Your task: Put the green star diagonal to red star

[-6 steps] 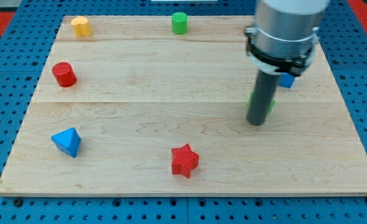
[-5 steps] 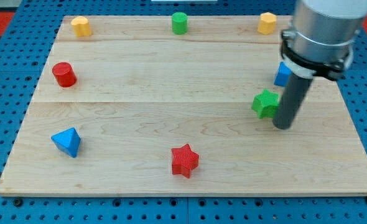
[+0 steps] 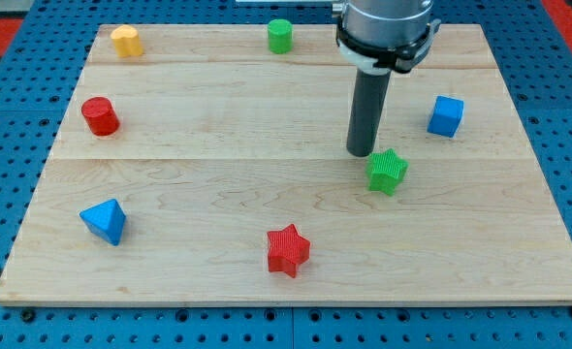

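The green star point(image 3: 388, 172) lies right of the board's middle. The red star point(image 3: 287, 250) lies near the board's bottom edge, down and to the left of the green star. My tip point(image 3: 362, 152) rests on the board just up and to the left of the green star, close to or touching its upper left point.
A blue cube point(image 3: 445, 115) sits at the right. A green cylinder point(image 3: 280, 35) and a yellow block point(image 3: 125, 41) sit along the top edge. A red cylinder point(image 3: 100, 115) and a blue triangular block point(image 3: 104, 221) sit at the left. The arm hides the top right of the wooden board point(image 3: 218, 126).
My tip has swung from the green star's right side to its upper left. The green star has slid down and to the left. The arm now covers the yellow block at the top right.
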Controlling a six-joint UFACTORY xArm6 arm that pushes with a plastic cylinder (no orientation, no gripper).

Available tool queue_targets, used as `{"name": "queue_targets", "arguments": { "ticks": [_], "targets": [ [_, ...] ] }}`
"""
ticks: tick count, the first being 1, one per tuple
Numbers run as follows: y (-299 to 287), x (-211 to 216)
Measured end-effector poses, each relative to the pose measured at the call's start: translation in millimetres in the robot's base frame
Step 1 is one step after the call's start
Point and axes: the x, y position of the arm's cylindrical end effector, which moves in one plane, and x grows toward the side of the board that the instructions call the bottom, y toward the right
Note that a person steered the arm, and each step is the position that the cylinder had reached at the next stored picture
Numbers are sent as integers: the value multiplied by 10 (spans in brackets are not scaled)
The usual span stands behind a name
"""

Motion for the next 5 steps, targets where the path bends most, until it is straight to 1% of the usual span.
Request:
{"name": "queue_targets", "arguments": {
  "ticks": [1, 2, 3, 4, 5],
  "targets": [
    [211, -10],
    [447, 366],
    [435, 456],
    [394, 456],
    [466, 713]
  ]
}}
